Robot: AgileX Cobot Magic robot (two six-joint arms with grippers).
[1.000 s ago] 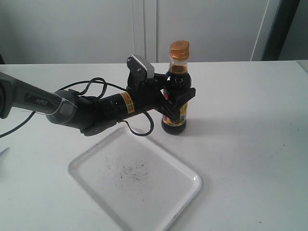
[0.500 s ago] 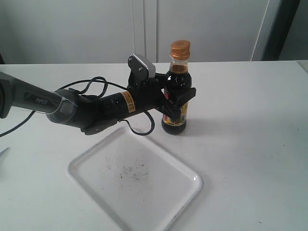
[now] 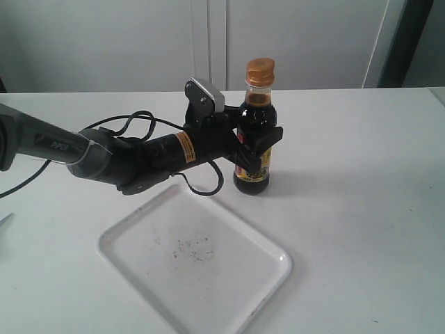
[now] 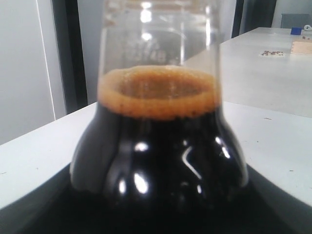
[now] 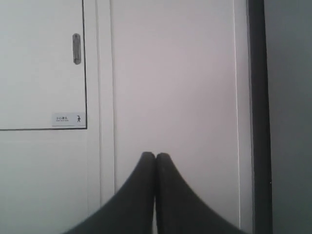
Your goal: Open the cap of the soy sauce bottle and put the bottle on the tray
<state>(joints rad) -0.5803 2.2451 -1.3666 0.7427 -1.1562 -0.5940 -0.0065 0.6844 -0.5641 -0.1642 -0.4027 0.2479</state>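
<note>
Soy sauce bottle [image 3: 253,142] standing straight up on the desk [image 3: 348,174], cap [image 3: 260,71] on top, left end effector [image 3: 256,147] squeezing its middle, right end effector [image 5: 155,161] pressed closed, holding nothing

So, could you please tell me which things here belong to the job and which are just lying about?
For the job:
- bottle, held by the left gripper
- cap, closed
- tray, nothing on it

Not part of it:
- cupboard door with handle and small sign, behind the shut right gripper
- items on the far table
</note>
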